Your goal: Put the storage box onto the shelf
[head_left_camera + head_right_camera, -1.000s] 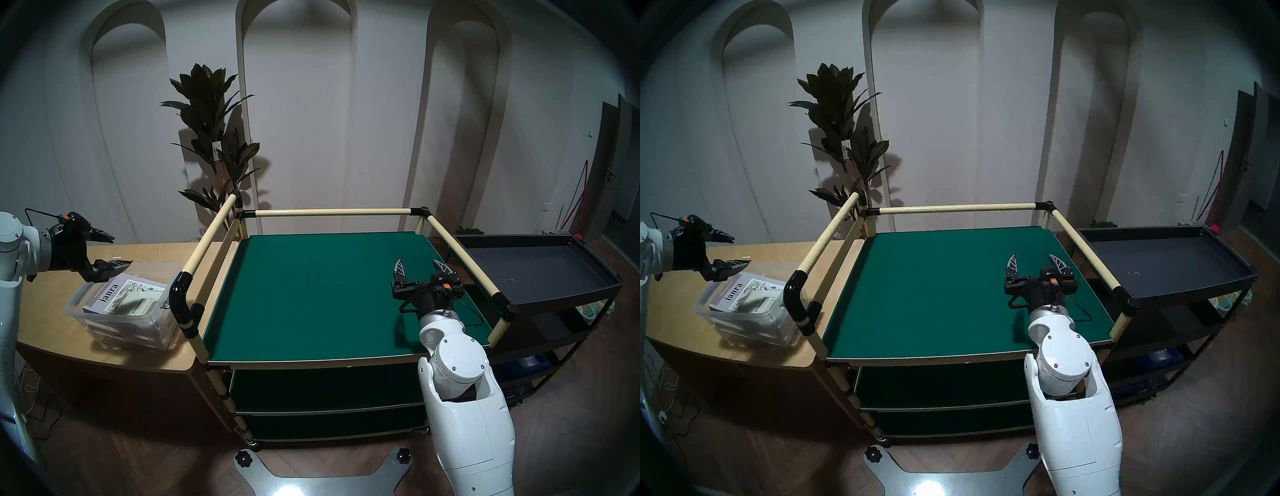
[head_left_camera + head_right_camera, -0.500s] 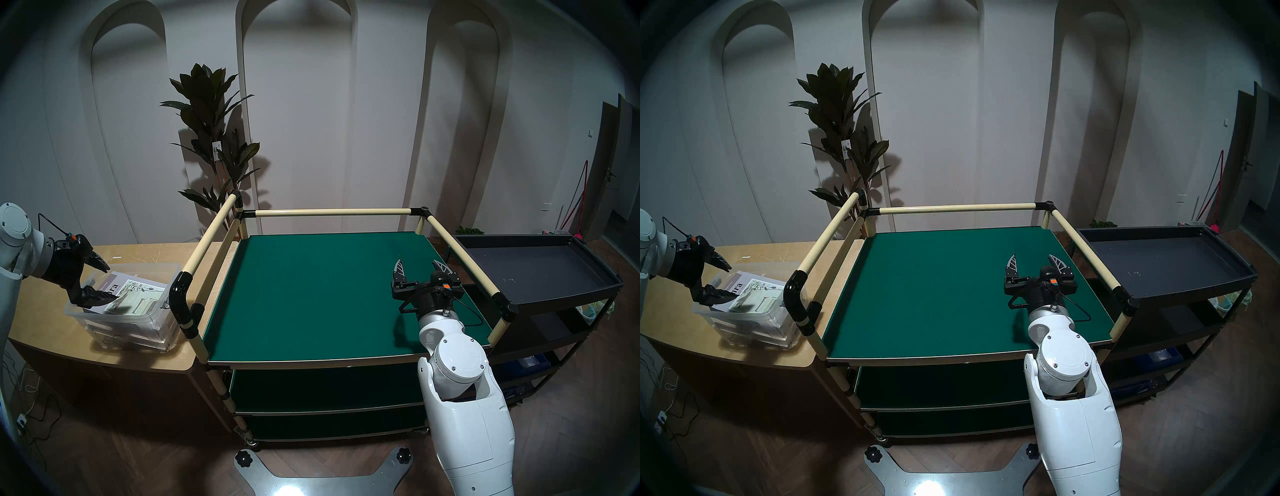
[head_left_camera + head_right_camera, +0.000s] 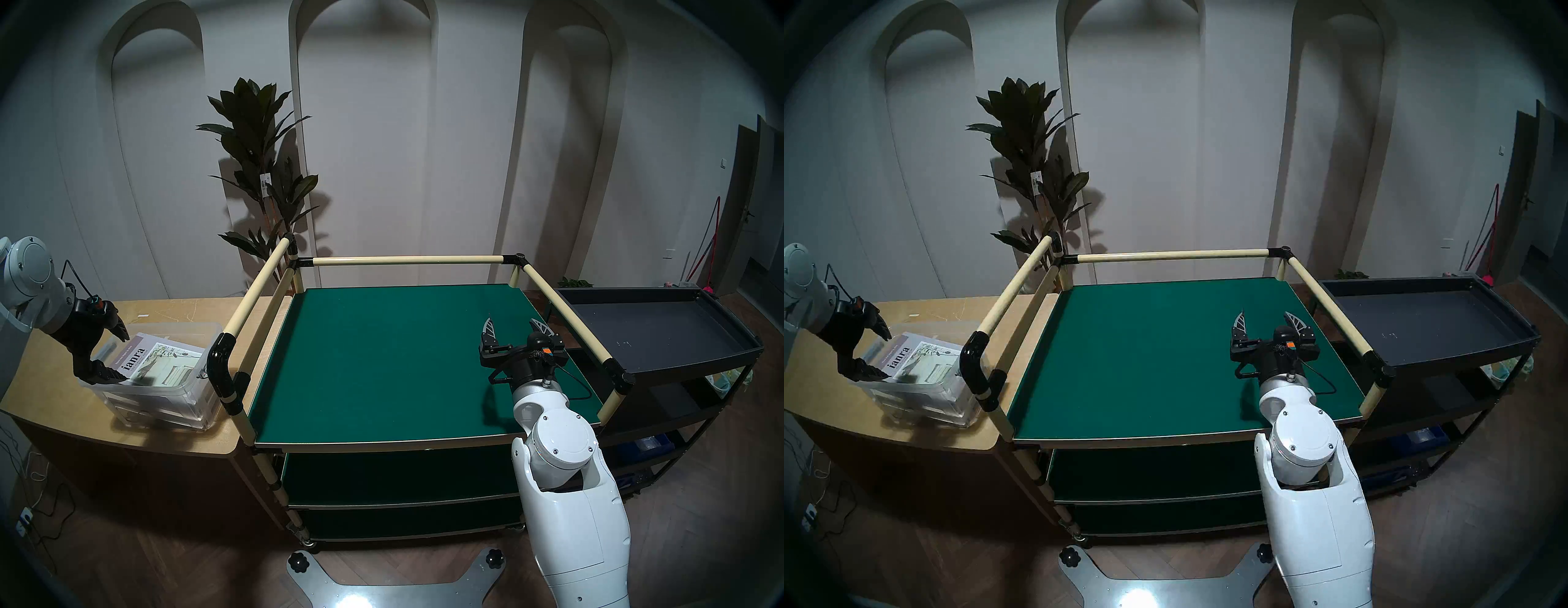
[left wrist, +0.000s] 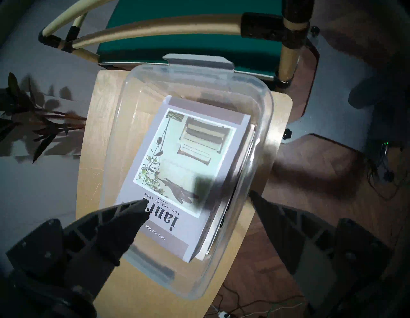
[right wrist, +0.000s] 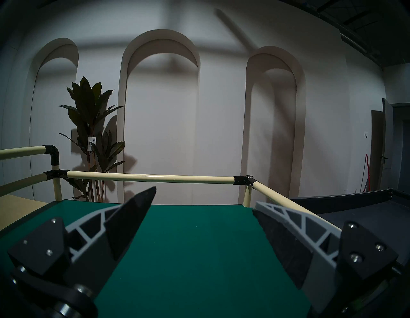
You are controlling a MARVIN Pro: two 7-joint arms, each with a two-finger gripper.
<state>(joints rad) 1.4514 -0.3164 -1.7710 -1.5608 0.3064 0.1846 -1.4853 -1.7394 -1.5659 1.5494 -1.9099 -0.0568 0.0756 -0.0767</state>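
The storage box [image 3: 169,395], clear plastic with an "ianra" magazine inside, stands on the tan counter against the shelf's left rail; it also shows in the right head view [image 3: 924,403] and the left wrist view [image 4: 137,106]. The shelf [image 3: 382,361] [image 3: 1123,352] [image 4: 177,44] [image 5: 199,244] has green boards and cream rails. My left gripper [image 3: 119,354] [image 3: 883,356] [image 4: 198,197] is open over the box's left end, one finger above the magazine, the other beyond its front edge. My right gripper [image 3: 512,322] [image 3: 1265,316] [image 5: 204,197] is open and empty above the shelf's top board.
The tan wooden counter [image 3: 51,382] carries the box. A dark grey metal cart [image 3: 657,327] stands right of the shelf. A tall plant [image 3: 259,170] stands behind the shelf's left corner. The cream rail with a black elbow [image 3: 220,361] rises between box and board.
My left gripper has come down and drawn back left, from above the box to its left end, tilting downward. It stays open. The right arm has not moved.
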